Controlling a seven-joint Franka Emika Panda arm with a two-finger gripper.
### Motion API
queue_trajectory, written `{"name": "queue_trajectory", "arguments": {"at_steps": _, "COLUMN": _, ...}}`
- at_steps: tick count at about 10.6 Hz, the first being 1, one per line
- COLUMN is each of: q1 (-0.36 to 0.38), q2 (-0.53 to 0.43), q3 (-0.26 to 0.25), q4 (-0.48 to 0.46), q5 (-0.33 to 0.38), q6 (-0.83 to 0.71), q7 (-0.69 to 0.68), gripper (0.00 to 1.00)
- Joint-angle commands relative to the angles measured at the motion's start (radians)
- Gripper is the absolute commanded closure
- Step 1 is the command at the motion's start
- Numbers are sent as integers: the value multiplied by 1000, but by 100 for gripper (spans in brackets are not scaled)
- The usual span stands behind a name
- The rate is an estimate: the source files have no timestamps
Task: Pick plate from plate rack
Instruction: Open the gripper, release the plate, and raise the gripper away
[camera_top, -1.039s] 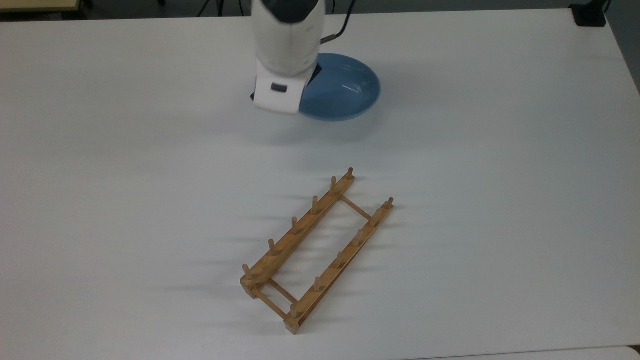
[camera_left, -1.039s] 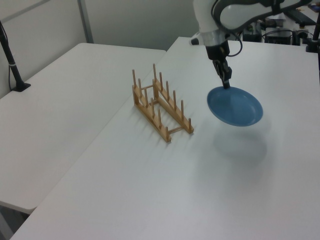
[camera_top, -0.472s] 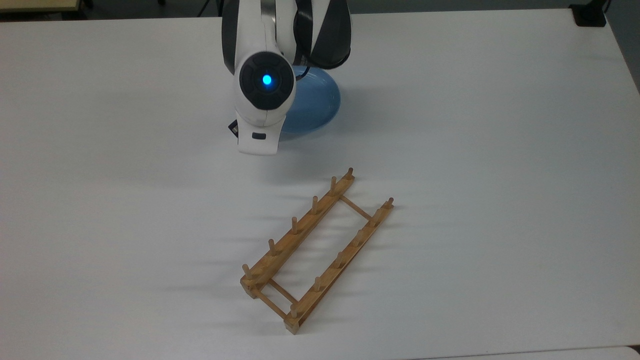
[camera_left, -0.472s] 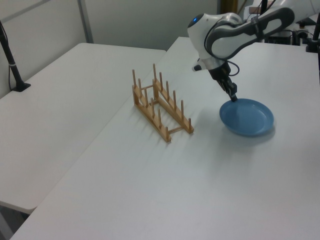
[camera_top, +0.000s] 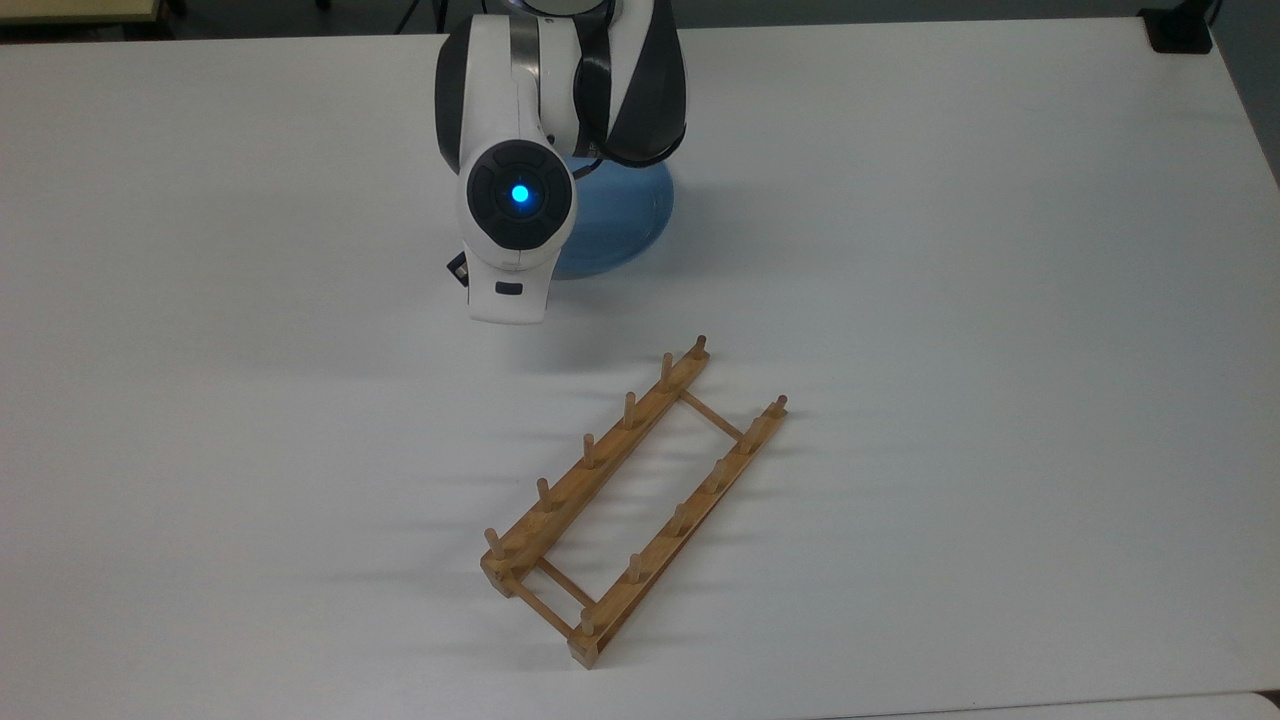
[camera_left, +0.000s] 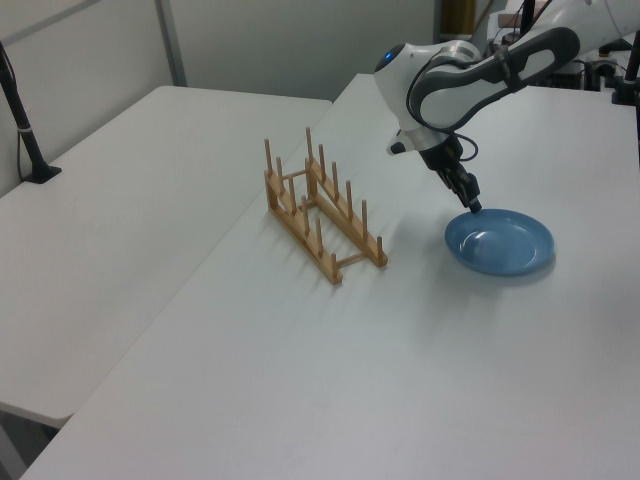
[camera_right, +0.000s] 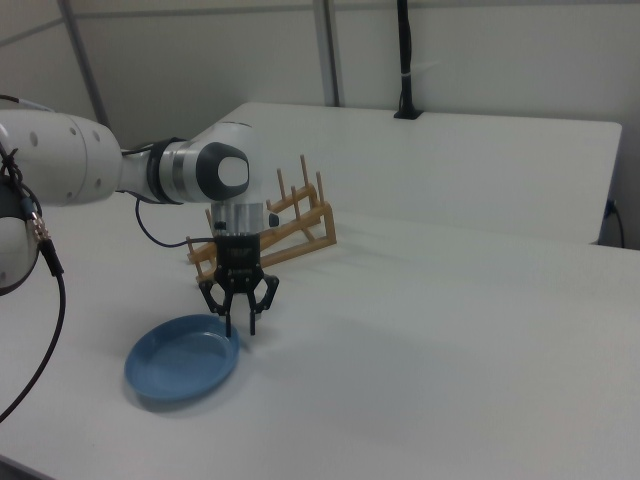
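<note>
The light-blue plate (camera_top: 620, 225) (camera_left: 500, 243) (camera_right: 180, 365) lies flat on the white table, apart from the plate rack. The wooden plate rack (camera_top: 635, 500) (camera_left: 320, 215) (camera_right: 285, 225) stands with nothing between its pegs. My gripper (camera_left: 474, 207) (camera_right: 240, 328) points down at the plate's rim, on the side nearest the rack. In the right view its fingers stand a little apart, with their tips at the rim's edge. In the top view the arm (camera_top: 515, 200) covers the gripper and part of the plate.
A second white table (camera_left: 120, 180) adjoins along a seam beside the rack. It carries a black post (camera_left: 20, 120) (camera_right: 403, 60). A black cable (camera_right: 45, 300) hangs at the right view's left. A dark object (camera_top: 1180, 30) sits at the table's far corner.
The plate came down from hanging tilted in the air to lying flat on the table. The arm lowered with it and shifted slightly toward the top view's left.
</note>
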Motion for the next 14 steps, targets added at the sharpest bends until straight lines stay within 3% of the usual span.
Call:
{"name": "queue_trajectory", "arguments": {"at_steps": 1, "q1": 3, "q2": -60, "q3": -3, "q4": 16, "q5": -12, "q6": -6, "q7": 62, "gripper": 0}}
{"name": "queue_trajectory", "arguments": {"at_steps": 4, "q1": 12, "q2": -147, "q3": -3, "q4": 36, "q5": -12, "q6": -4, "q7": 264, "gripper": 0}}
{"name": "queue_trajectory", "arguments": {"at_steps": 9, "q1": 14, "q2": -363, "q3": 7, "q4": 26, "q5": 9, "q6": 5, "q7": 807, "gripper": 0}}
{"name": "queue_trajectory", "arguments": {"at_steps": 12, "q1": -34, "q2": -459, "q3": 4, "q4": -10, "q5": 81, "q6": 20, "q7": 842, "gripper": 0}}
{"name": "queue_trajectory", "arguments": {"at_steps": 14, "q1": -45, "q2": -462, "q3": 9, "q4": -8, "q5": 83, "q6": 25, "q7": 831, "gripper": 0}}
